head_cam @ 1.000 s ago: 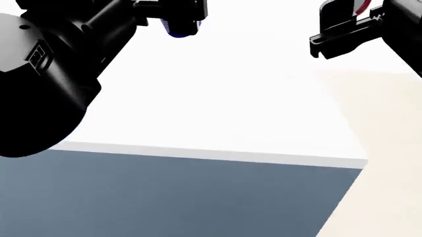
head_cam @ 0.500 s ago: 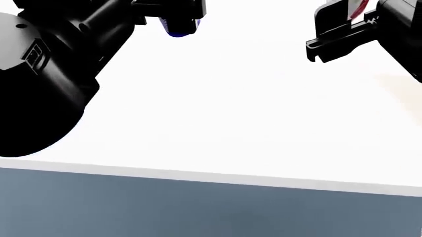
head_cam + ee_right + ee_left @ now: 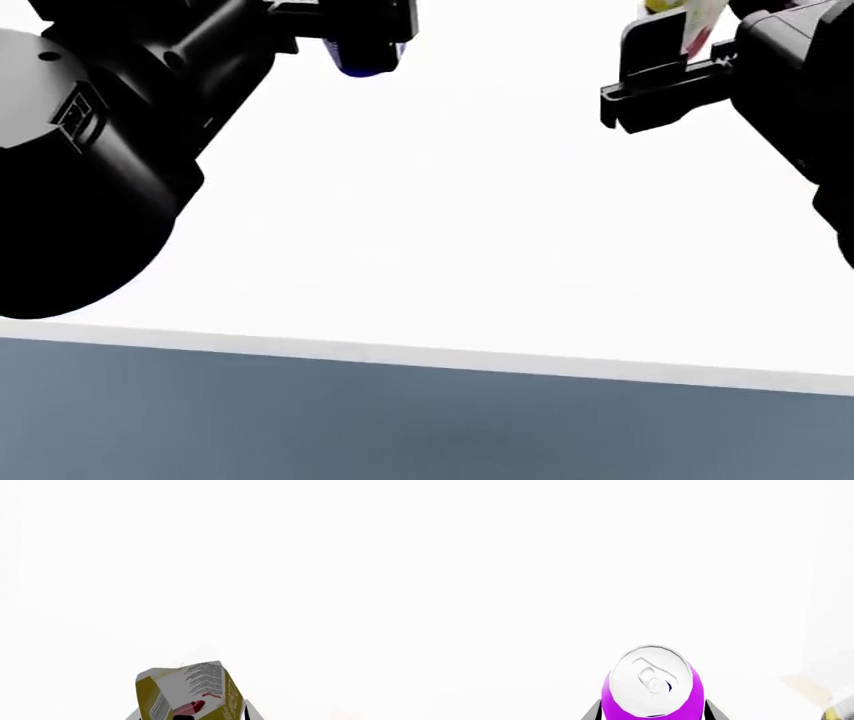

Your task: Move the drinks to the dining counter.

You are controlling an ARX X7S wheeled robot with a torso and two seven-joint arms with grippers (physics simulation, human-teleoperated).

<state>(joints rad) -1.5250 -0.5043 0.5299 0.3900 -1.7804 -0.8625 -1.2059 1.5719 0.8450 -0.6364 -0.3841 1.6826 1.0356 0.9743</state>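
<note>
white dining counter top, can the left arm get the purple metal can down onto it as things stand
Probably yes: the left gripper holds the purple metal can over the white dining counter top, and nothing shows beneath it.

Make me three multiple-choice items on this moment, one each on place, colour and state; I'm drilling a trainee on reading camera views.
1. What lies beneath both arms?
A. a wide white counter
B. a black stove
C. a wooden floor

2. What colour is the can's side?
A. green
B. purple
C. red

3. What is the right pincer doing?
A. hanging open and empty
B. holding a bottle
C. holding a juice carton

Answers: 1 A, the counter fills the head view under the arms. 2 B, the can in the left pincer has a purple wall. 3 C, the juice carton sits in the right pincer.
</note>
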